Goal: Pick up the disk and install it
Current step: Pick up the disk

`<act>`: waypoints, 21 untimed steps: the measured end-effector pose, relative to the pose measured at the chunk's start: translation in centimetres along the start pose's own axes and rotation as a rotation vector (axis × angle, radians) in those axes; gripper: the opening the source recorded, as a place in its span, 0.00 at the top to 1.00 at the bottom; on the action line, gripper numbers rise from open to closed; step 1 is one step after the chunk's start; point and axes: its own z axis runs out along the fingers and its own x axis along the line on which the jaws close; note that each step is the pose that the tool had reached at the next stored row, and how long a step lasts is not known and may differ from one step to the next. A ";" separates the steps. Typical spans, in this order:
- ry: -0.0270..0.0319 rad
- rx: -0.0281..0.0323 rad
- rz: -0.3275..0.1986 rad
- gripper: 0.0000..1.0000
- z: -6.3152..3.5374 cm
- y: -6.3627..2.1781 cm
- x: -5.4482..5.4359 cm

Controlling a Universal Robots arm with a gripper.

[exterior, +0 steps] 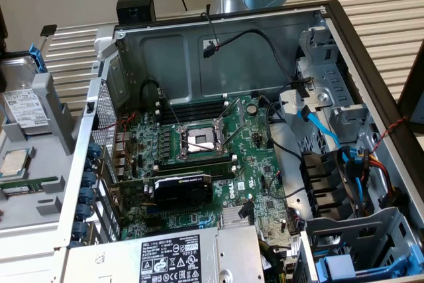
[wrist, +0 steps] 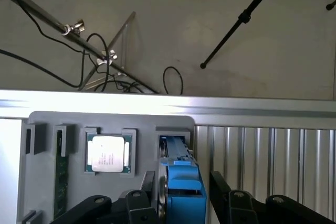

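**One disk standing on edge between parted fingers**

Wrist view: the gripper [wrist: 182, 181] is straddling the disk [wrist: 178, 163]. One of the fingers [wrist: 219, 184] is standing just off the blue carrier [wrist: 184, 192] with a thin gap showing. The other is sitting close beside the bare silver edge. The jaws are standing apart, not clamping. The disk is resting in its slot in the grey holder [wrist: 147, 121].

Orientation: the disk is standing on its thin edge, with its broad faces turned toward the two fingers. Its long axis is running straight away from the wrist camera, from between the fingertips into the slot.

The processor chip [wrist: 107, 154] is lying one recess along from the disk's slot. The memory stick [wrist: 61, 182] is sitting in a narrow slot beyond the chip.

Exterior view: the disk [exterior: 23, 105] is showing its white label at the exterior view's far left, outside the open computer case [exterior: 371, 64]. It is sitting upright in the holder [exterior: 54, 114], with blue plastic showing at its upper end.
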 end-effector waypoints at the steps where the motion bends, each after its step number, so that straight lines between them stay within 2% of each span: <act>1: 0.0000 -0.0003 0.000 0.47 0.01 0.00 0.0; 14: 0.0000 -0.0008 0.000 0.47 0.06 0.00 0.0; 18: -0.0001 -0.0007 0.000 0.61 0.06 0.00 0.0; 21: 0.0000 -0.0007 0.000 0.62 0.06 0.00 0.0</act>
